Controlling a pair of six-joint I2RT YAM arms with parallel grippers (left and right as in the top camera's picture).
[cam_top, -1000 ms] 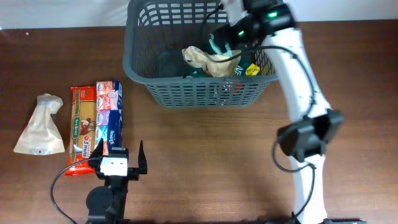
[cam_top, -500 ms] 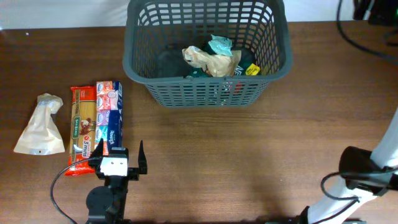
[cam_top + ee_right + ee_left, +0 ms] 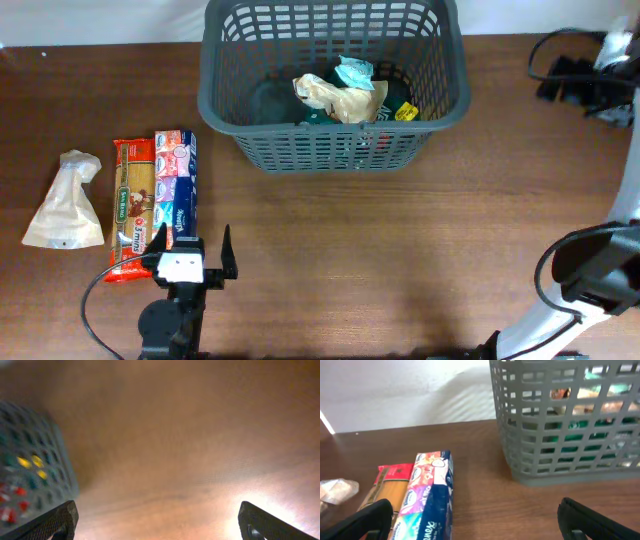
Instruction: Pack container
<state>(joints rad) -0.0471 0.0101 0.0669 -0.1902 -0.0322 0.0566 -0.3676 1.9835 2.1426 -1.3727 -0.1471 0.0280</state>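
The dark grey lattice container (image 3: 220, 95) stands at the back centre and holds a teal packet (image 3: 352, 72), a beige bag (image 3: 335, 97) and a green packet with a yellow label (image 3: 400, 108). It also shows in the left wrist view (image 3: 520, 467) and, blurred, in the right wrist view (image 3: 30, 460). My right gripper (image 3: 552, 80) (image 3: 157, 522) is open and empty above the table, right of the container. My left gripper (image 3: 193, 240) (image 3: 475, 527) is open and empty near the front edge, beside the tissue pack (image 3: 175, 190).
A red and orange pasta packet (image 3: 133, 205) lies left of the tissue pack (image 3: 427, 495). A pale bag (image 3: 68, 200) lies further left. The right arm's base and cables (image 3: 590, 275) stand at the front right.
My right gripper was over the container with the teal packet. It has let go and swung out to the right. The teal packet now lies in the container. The left arm has not moved.
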